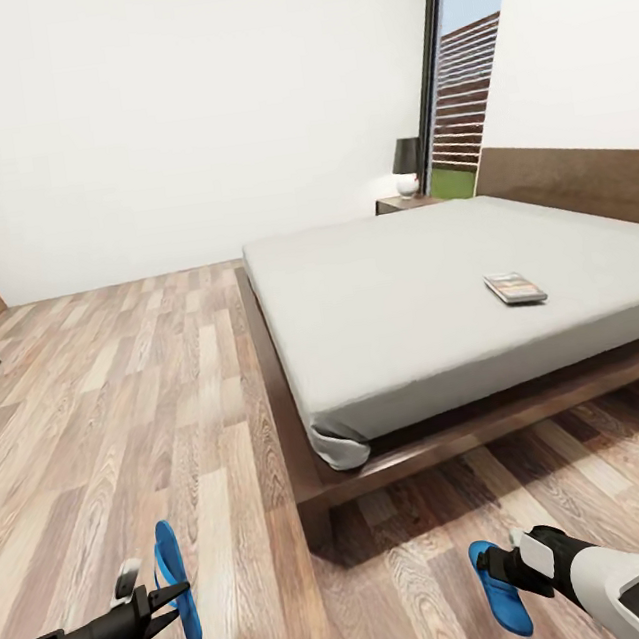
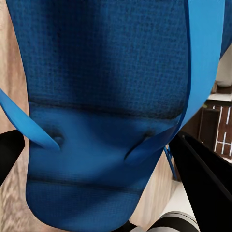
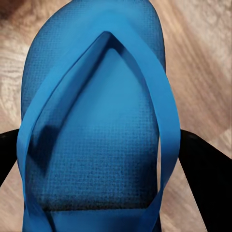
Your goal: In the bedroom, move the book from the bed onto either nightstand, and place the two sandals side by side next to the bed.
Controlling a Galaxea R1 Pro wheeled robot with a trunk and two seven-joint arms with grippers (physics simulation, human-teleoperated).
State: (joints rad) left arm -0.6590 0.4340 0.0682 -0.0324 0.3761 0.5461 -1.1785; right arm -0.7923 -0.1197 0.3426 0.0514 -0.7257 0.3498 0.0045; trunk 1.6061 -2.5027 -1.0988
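Above wood-plank floor (image 1: 169,400), left gripper (image 1: 172,593) and right gripper (image 1: 499,570) each clamp a sandal (image 1: 175,580) (image 1: 499,588) between closed jaws.

Left arm: extended low from the left, forearm roughly level.
Left end effector (image 1: 172,593): clamped on a blue sandal (image 1: 176,580), held on edge.
Right arm: reached in low from the right.
Right end effector (image 1: 502,570): clamped on the other sandal (image 1: 499,590).

Daylight is entering through the tall dark-framed window (image 1: 443,71), evenly brightening the white walls (image 1: 180,106). The low dark wooden bed (image 1: 397,450) is casting a soft shadow on the wood-plank floor (image 1: 169,400). Wrist close-ups are looking slightly soft.
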